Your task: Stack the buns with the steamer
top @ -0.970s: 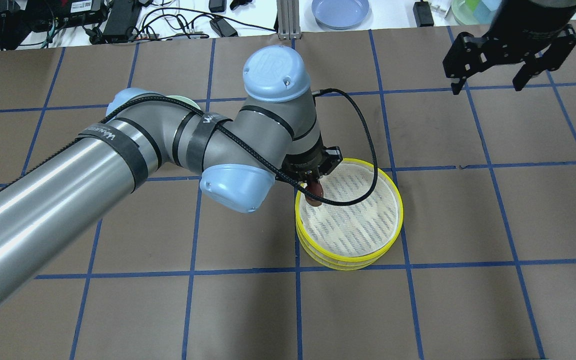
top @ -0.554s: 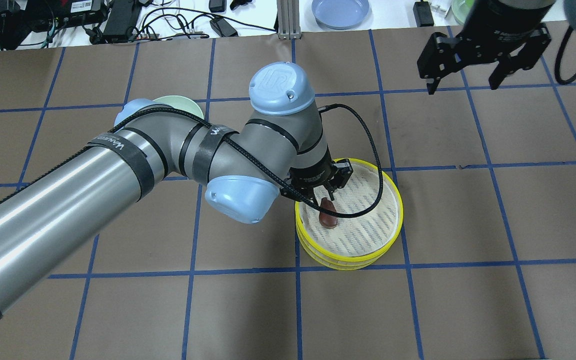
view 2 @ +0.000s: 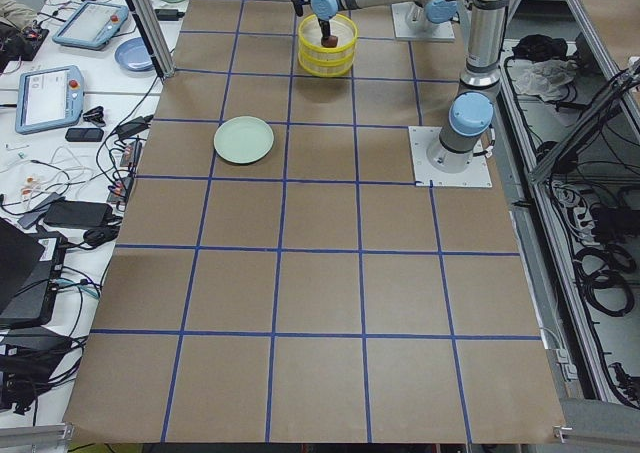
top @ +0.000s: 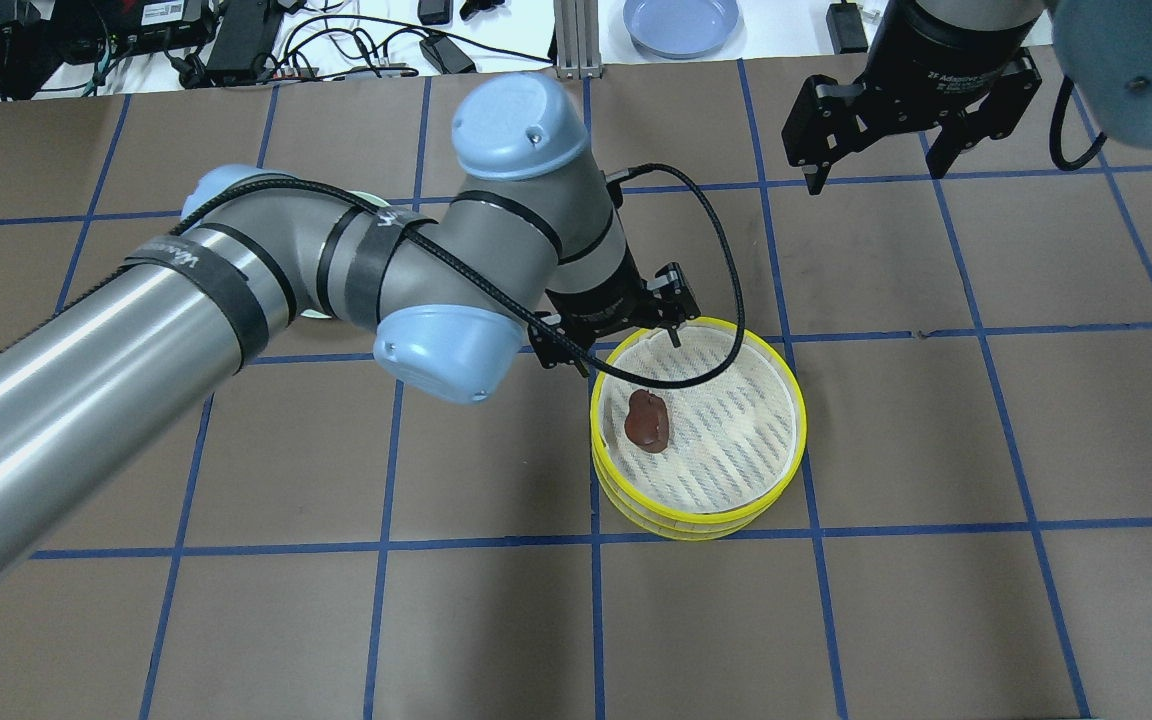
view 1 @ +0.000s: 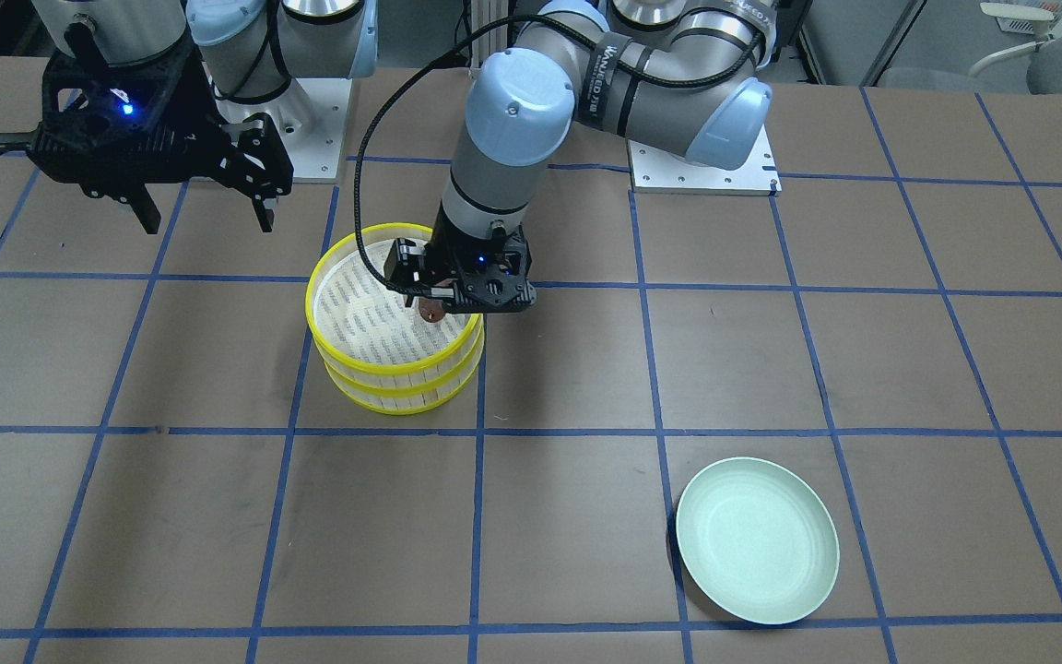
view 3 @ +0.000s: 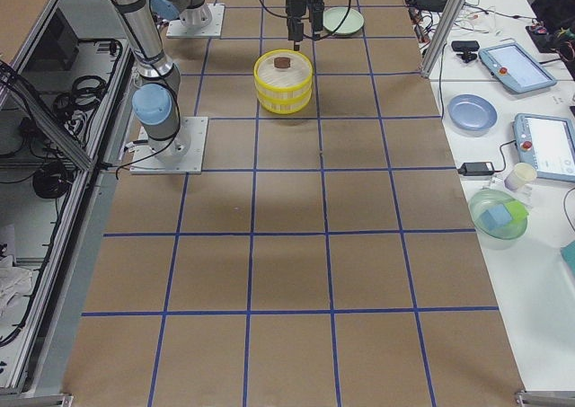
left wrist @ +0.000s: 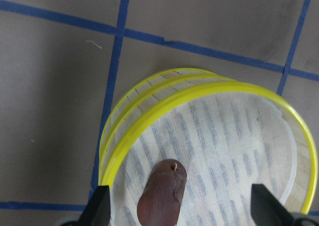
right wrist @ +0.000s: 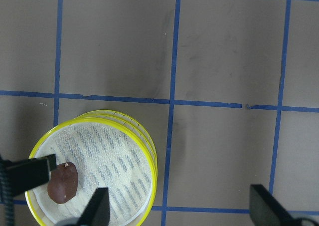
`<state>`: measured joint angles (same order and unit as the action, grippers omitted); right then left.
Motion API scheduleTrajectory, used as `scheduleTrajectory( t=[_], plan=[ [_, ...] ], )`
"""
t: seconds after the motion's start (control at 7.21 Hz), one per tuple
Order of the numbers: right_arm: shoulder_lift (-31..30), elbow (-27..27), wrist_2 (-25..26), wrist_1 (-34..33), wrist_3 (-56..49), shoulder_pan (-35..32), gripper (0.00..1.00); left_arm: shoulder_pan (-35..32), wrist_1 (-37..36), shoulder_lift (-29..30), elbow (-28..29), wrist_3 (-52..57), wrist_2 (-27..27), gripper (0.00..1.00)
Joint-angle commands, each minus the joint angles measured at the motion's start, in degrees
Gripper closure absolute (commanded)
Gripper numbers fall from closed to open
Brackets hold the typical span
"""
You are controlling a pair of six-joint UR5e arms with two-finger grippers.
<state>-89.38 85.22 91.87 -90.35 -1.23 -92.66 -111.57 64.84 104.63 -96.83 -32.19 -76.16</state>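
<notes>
Lifted off the reddish-brown bun (top: 646,420) since a moment ago: left pincer (top: 612,340), now spread wide, gripping nothing, over the far left rim of the steamer (top: 794,400). Shifted leftward: right pincer (top: 876,175), also wide, high over the far right of the desk (top: 936,600). Brown paper surface, blue tape grid; cables and a blue plate (top: 681,22) on the white bench beyond. Two yellow-rimmed tiers stacked, bun lying on the top tier's slotted floor, left side. Pale green plate (view 1: 757,539) well apart to the left.
</notes>
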Motion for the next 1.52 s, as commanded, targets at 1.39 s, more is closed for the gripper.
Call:
scheduleTrajectory(
  t=[1.39],
  plan=[
    [0.1,1.5,0.3,-0.1,3.5,2.1,0.0,25.7,21.8,-16.0,8.2,36.5,-15.7,0.0]
  ],
)
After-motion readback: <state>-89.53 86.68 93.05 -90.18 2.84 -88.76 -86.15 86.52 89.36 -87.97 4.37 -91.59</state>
